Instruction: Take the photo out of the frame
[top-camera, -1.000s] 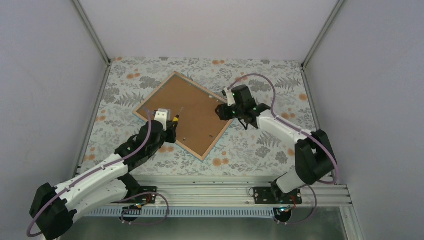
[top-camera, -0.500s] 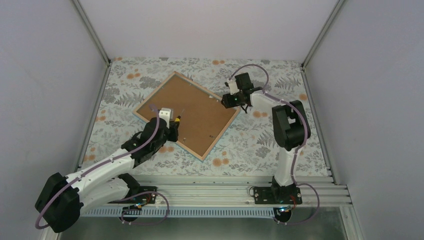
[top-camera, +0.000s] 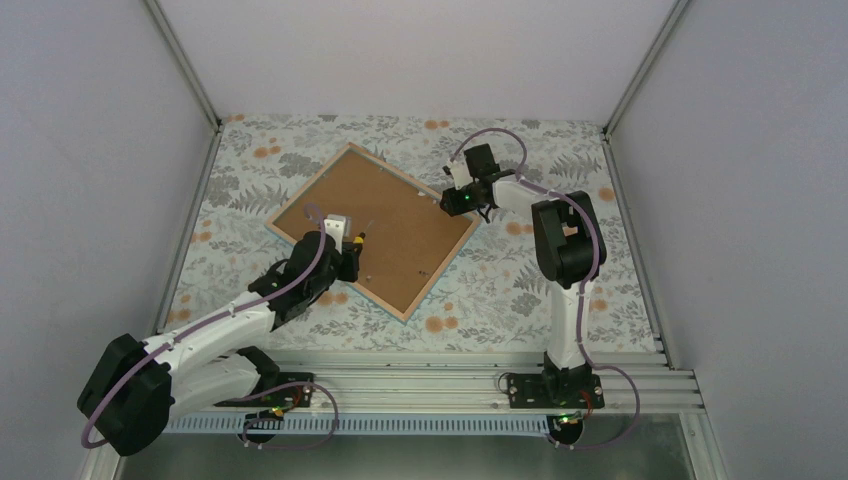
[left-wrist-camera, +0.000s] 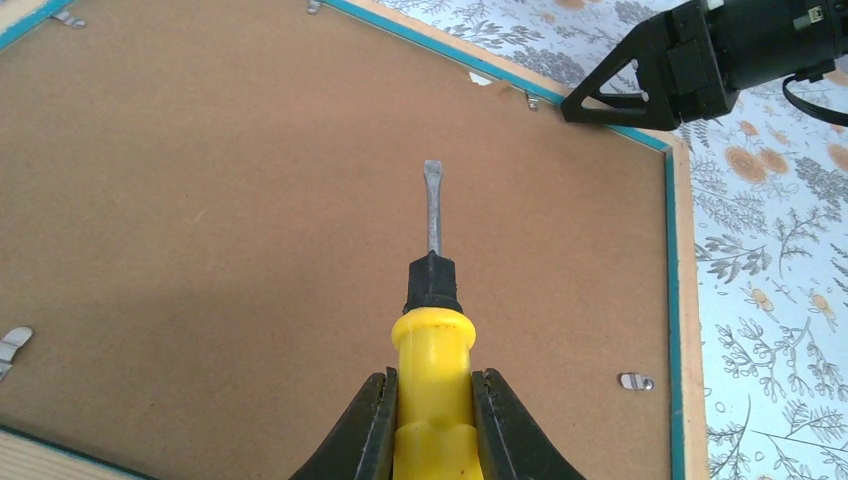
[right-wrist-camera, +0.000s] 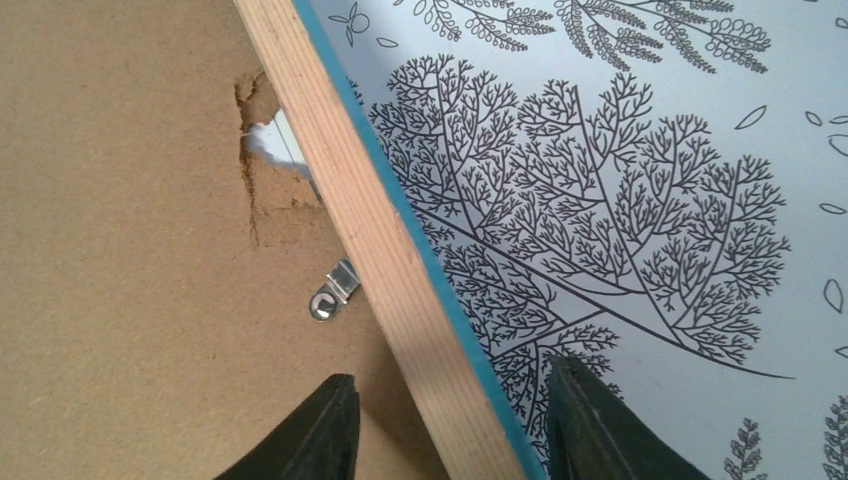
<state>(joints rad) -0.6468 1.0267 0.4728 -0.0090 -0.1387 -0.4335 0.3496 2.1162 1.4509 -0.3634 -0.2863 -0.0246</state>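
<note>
A picture frame (top-camera: 442, 269) lies face down on the flower-patterned tabletop (top-camera: 520, 290), turned like a diamond. Its long sides run from far left to near right, and its brown backing board (top-camera: 375, 225) faces up.

The left pincer (left-wrist-camera: 432, 378) is clamped on the yellow handle of a screwdriver (left-wrist-camera: 433, 330), whose flat blade points across the board toward the frame's far long side. The right pincer (right-wrist-camera: 452, 378) is there with its fingers apart, straddling the rim: one over the board, one over the tabletop.

The right wrist view shows the pale wood rim with its turquoise outer edge, a small tear in the board, and a metal clip (right-wrist-camera: 335, 295) beside it.
</note>
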